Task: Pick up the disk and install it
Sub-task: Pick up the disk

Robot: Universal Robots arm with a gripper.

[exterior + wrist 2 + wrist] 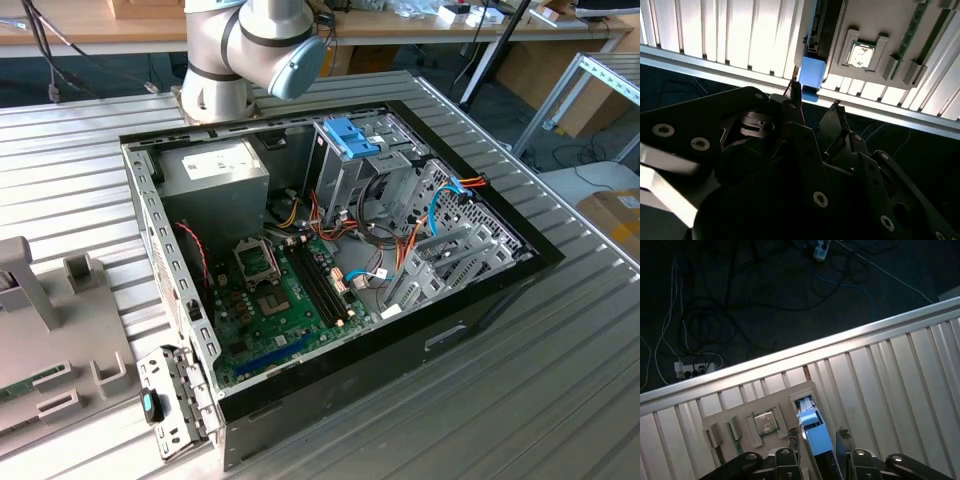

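Gripper (821, 436) is seen in both wrist views over the edge of the ribbed metal table (900, 365), just above a grey parts fixture (730, 415). Fingers (796, 97) are spread apart, nothing clamped. The disk (812, 426) is seated edge-up in a slot of that fixture. Its light-blue carrier end faces the gripper and lines up with the gap between the two fingertips. Contact between fingers and carrier cannot be determined.

In the second wrist view the same blue carrier end (812, 72) is seen just beyond the fingertips (815, 100), at the table edge. A processor chip (858, 55) is held in a square pocket of the fixture (875, 15) beside the disk, and a green memory module (912, 30) stands in a further slot.

In the exterior view, an open computer case (330, 250) lies on the table (560, 380). Motherboard (270, 290), power supply (215, 170) and metal drive cage with blue-tabbed bracket (355, 135) are exposed. The arm's joint (250, 40) is behind the case. Dark floor with loose cables (715, 315) is seen past the table edge.
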